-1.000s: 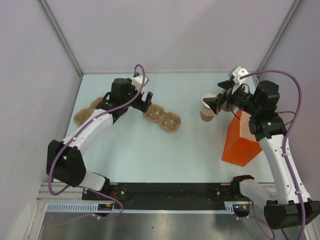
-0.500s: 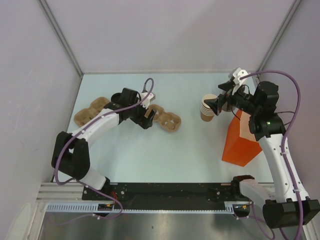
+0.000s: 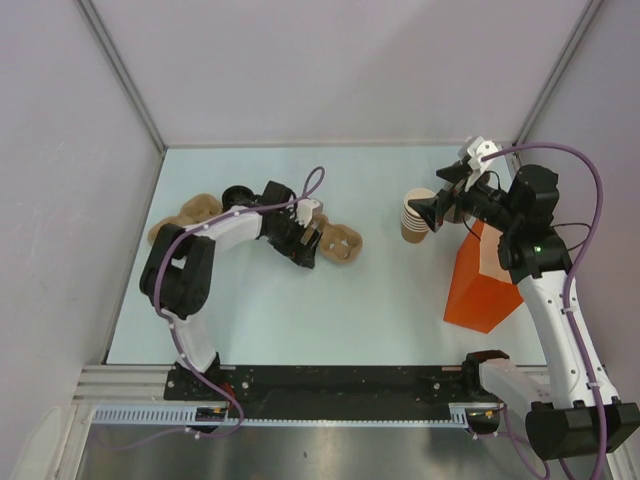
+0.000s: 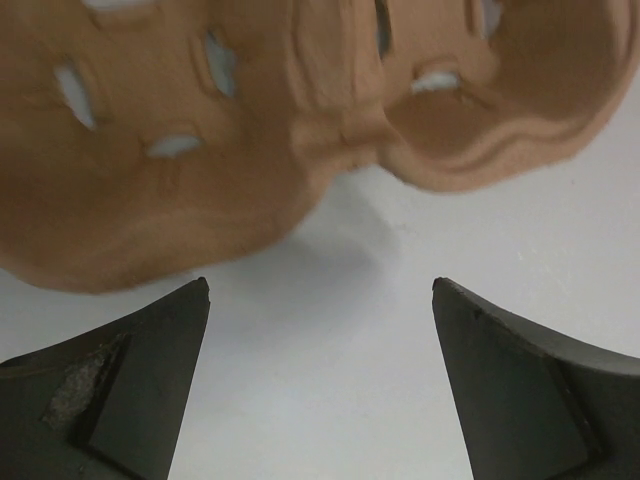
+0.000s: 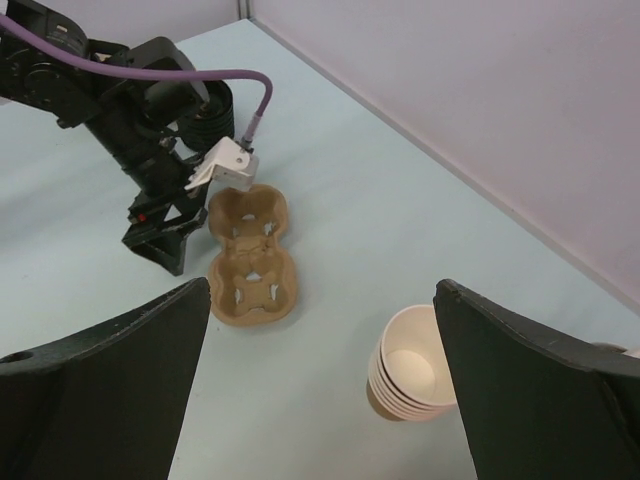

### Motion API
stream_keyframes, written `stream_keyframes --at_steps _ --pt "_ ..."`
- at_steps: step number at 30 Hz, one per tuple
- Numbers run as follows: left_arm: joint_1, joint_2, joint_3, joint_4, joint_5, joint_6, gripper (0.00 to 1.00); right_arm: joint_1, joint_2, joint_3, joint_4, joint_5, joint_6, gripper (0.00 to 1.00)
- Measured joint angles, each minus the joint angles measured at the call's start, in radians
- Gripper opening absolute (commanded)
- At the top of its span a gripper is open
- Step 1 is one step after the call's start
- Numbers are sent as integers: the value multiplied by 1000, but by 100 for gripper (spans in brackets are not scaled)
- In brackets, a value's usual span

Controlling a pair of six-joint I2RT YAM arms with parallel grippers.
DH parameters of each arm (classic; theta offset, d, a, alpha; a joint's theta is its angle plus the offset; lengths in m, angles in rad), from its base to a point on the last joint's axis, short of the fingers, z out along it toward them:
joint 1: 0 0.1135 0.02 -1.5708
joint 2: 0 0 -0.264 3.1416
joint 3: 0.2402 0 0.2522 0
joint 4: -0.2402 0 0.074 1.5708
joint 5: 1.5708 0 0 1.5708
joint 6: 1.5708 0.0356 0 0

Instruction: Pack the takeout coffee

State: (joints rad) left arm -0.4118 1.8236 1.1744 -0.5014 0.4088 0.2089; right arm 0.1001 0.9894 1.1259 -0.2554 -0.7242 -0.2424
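- While both claws stand wide open with nothing between their fingers, the left claw [image 3: 300, 246] hangs low over the pale surface [image 3: 260, 320], at about 9 o'clock of a brown pulp cup carrier [image 3: 338, 243] that lies near the surface's middle.
- Seen from the left wrist, the carrier's moulded edge fills the 12 o'clock side, slightly blurred. Bare surface shows between it and the two dark fingertips, which do not touch it.
- A second carrier [image 3: 192, 209] lies at 9 to 10 o'clock on the surface, partly hidden under the left arm.
- The right claw [image 3: 432, 210] hovers at about 2 o'clock on the surface, just at 3 o'clock of a stack of tan cups [image 3: 415, 222] with pale rims. From its wrist view the stack stands upright below and between the fingers, clear of both.
- An orange box [image 3: 485, 285] stands at 4 o'clock, near the right arm.
- The takeout cup and its black lid do not show as a pair in these views, so I cannot tell where they are.
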Motion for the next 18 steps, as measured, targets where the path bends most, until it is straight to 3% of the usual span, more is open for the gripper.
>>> stream_keyframes --at_steps 15,18 --pt "-14 308 554 58 -29 10 93 10 -2 0 0 1 1 100" --pt "-27 347 602 62 -34 9 94 10 -2 0 0 1 1 100"
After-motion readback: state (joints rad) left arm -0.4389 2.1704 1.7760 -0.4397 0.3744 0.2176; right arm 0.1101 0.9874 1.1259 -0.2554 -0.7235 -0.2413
